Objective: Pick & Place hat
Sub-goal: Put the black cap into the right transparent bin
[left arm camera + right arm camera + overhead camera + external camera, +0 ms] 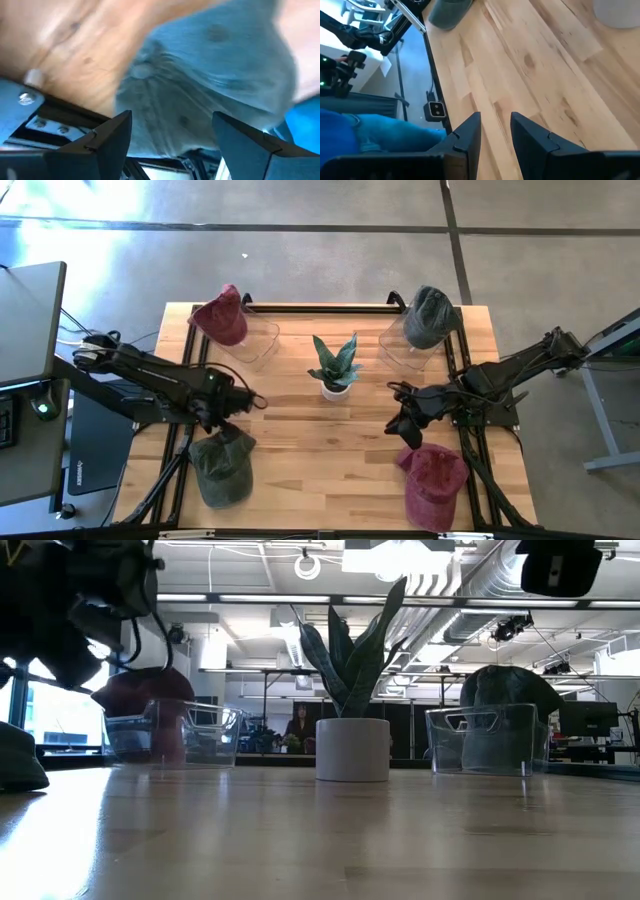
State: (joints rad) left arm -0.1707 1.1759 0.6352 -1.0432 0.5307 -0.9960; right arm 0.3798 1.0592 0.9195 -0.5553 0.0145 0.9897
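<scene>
Pretty bright overall, ceiling lights (400, 558) blow out the low view and leave glare on the desk (320, 830). Left wrist shot's heavily motion-blurred, the green hat (210, 85) is just smear.

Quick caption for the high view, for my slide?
Left gripper open above the green hat; right gripper near the red hat.

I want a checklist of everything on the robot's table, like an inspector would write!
Surface: wooden table.
Job's things: green hat and red hat on the table; a red hat and a green hat each on a clear bin.
Clutter: potted plant.
Claws: left claw open above the near green hat; right claw narrowly parted, holding nothing.
Cables: on both arms.
Surroundings: a person far behind.
</scene>
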